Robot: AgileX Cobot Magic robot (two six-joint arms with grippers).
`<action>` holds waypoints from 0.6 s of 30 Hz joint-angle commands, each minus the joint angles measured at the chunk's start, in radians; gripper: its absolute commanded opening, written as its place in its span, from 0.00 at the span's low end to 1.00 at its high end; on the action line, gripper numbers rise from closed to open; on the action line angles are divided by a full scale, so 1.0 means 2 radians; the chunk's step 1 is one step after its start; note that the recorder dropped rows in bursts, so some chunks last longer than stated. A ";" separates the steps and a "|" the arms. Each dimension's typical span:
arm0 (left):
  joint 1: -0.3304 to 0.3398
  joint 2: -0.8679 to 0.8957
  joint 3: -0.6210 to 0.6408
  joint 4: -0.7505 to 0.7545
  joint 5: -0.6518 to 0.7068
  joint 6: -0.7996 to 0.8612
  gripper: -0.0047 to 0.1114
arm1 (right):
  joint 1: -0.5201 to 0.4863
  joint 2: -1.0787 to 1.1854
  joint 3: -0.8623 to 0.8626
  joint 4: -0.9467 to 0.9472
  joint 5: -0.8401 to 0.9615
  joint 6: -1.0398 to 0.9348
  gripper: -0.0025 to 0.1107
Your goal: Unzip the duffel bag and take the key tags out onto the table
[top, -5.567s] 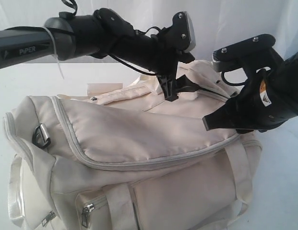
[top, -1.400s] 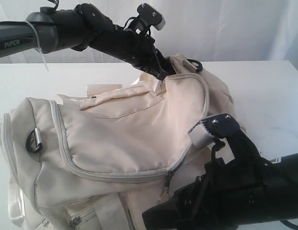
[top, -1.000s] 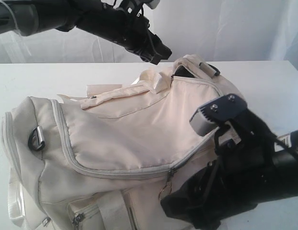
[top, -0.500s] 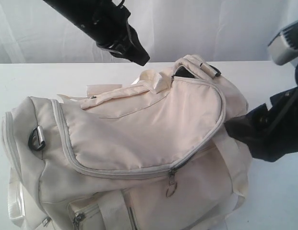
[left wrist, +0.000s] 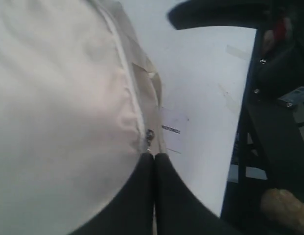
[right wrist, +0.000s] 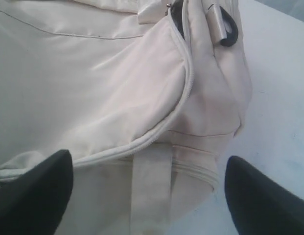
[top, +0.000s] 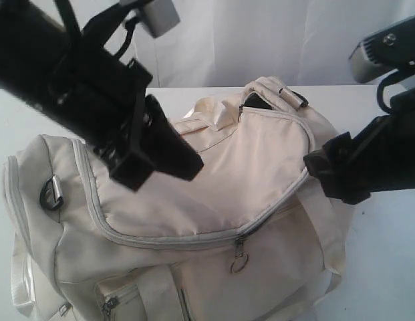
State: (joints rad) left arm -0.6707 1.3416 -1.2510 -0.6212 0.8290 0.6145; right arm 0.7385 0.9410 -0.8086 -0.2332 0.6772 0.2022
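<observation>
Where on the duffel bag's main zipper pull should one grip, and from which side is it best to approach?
Grip the small metal ring hanging below the slider on the duffel bag's near side. It lies flat against the fabric, its open face toward the exterior camera, so probably approach straight at that side and close across the ring's width.

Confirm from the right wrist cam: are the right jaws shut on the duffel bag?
No, the right gripper has its jaws wide apart, with the duffel bag showing in the gap between them.
</observation>
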 commanded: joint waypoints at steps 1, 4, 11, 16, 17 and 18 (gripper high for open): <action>-0.052 -0.044 0.076 -0.010 -0.046 -0.042 0.04 | -0.001 0.034 -0.004 -0.002 -0.031 0.006 0.71; -0.078 -0.048 0.112 -0.016 -0.061 -0.062 0.04 | -0.001 0.059 -0.004 -0.002 -0.045 0.019 0.71; -0.125 -0.047 0.180 -0.063 -0.144 -0.065 0.04 | -0.001 0.112 -0.004 0.000 -0.062 0.024 0.71; -0.131 -0.047 0.199 -0.085 -0.188 -0.065 0.04 | -0.001 0.136 -0.004 0.000 -0.079 0.071 0.71; -0.131 -0.047 0.201 -0.090 -0.197 -0.065 0.04 | -0.001 0.140 -0.004 0.000 -0.079 0.087 0.71; -0.131 -0.047 0.203 -0.093 -0.201 -0.065 0.05 | -0.001 0.144 -0.004 0.000 -0.079 0.102 0.71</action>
State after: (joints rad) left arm -0.9246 1.2559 -0.8608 -0.7646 0.4612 0.4905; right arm 0.7385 1.2129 -0.8086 -0.2312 0.5366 0.3338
